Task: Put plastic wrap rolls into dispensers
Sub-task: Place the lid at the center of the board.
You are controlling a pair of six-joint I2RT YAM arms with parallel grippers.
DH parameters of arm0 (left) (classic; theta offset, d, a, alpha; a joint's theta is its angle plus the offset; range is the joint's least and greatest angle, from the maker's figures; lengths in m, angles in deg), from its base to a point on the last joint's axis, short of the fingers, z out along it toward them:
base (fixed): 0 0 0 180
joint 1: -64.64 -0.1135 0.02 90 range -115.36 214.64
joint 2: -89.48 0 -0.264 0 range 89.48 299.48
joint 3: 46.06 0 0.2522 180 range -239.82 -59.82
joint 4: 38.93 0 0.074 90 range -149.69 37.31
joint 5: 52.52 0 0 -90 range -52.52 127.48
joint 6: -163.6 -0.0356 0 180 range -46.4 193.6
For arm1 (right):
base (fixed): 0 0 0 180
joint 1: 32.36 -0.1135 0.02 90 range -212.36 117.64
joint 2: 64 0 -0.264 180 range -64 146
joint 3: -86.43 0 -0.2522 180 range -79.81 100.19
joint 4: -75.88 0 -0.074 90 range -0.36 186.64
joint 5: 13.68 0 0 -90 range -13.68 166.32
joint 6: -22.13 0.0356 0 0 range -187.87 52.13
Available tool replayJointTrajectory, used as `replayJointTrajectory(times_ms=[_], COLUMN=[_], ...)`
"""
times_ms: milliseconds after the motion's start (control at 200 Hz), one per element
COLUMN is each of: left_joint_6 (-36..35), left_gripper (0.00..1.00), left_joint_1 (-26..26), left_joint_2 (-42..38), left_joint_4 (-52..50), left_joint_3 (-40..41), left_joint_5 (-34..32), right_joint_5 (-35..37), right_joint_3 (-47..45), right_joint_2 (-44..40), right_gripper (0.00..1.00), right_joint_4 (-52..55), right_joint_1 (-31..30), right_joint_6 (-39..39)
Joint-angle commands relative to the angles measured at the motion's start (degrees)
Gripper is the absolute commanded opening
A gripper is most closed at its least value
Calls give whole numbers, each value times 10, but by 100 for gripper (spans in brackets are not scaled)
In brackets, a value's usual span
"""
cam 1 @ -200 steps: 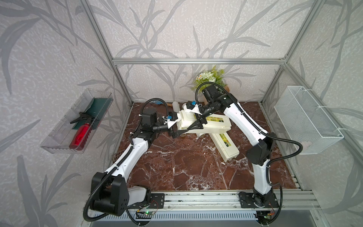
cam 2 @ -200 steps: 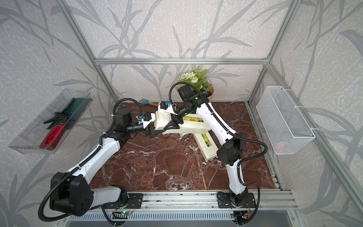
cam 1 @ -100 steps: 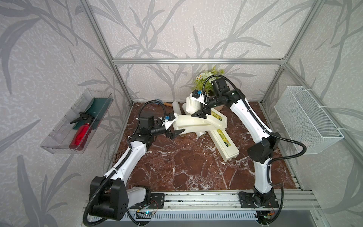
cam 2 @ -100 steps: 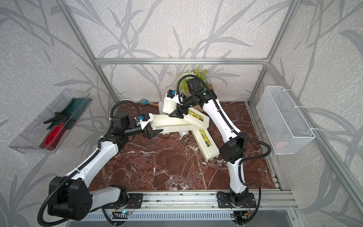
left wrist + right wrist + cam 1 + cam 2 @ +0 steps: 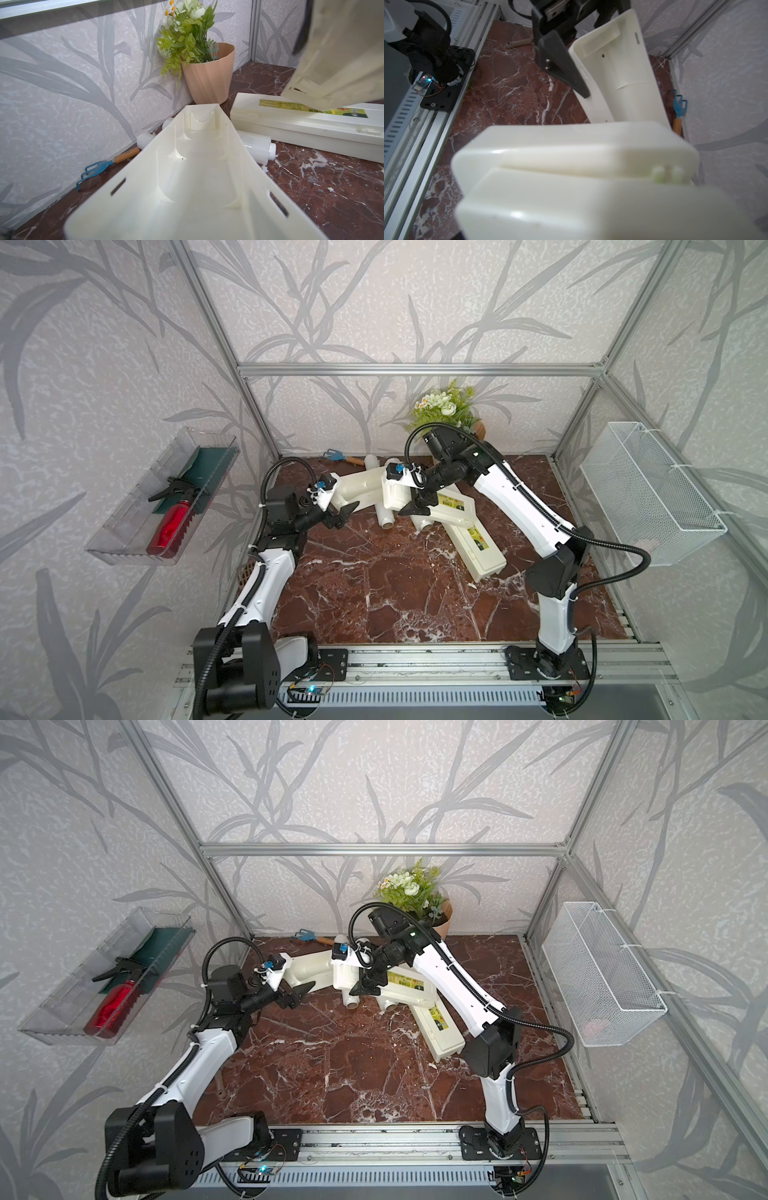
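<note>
A clear wall tray is mounted at far left, and a red spray bottle is lain in it. The left gripper is set with jaws spread wide across the left end of the open dispenser base. One black finger is seen pressed on its near wall, so a clamp on the base is read. The base is empty, with its trough open upward in the left wrist view. It is held raised above the two plastic wrap rolls. A blue hand rake is left by the far wall.

Both rolls are on the marble table, side by side, running far to near. The left roll and the right roll are shown with hollow ends toward the near side. Neither is in a dispenser.

The right gripper is clamped wide on a cream dispenser piece, which is held raised at the base's right end. Whether it is still hinged to the base cannot be told.

The far labelled piece is the one held raised by the right gripper. A near labelled dispenser, closed, is lain on the table just right of the rolls. A potted plant is stood at the far wall. A white wire-mesh basket is hung on the right wall.
</note>
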Motion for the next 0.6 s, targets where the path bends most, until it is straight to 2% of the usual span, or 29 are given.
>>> replayJointTrajectory(times_ms=[0, 165, 315, 490, 595], left_joint_6=[17, 45, 52, 55, 56], left_gripper=[0, 0, 0, 0, 0], left_joint_1=[-22, -32, -32, -27, -23], left_joint_2=[-21, -35, -64, -112, -128], left_joint_4=[73, 121, 147, 162, 134], left_joint_3=[14, 22, 58, 108, 122], left_joint_5=[-39, -95, -159, -305, -355], right_joint_5=[2, -3, -8, -18, -18], right_joint_3=[-42, -42, -57, -47, -57], right_joint_2=[-18, 17, 63, 119, 152], right_gripper=[30, 29, 29, 29, 29], right_joint_4=[-10, -16, -17, -26, -31], right_joint_1=[-35, -91, -112, -123, -124], right_joint_6=[11, 30, 51, 69, 67])
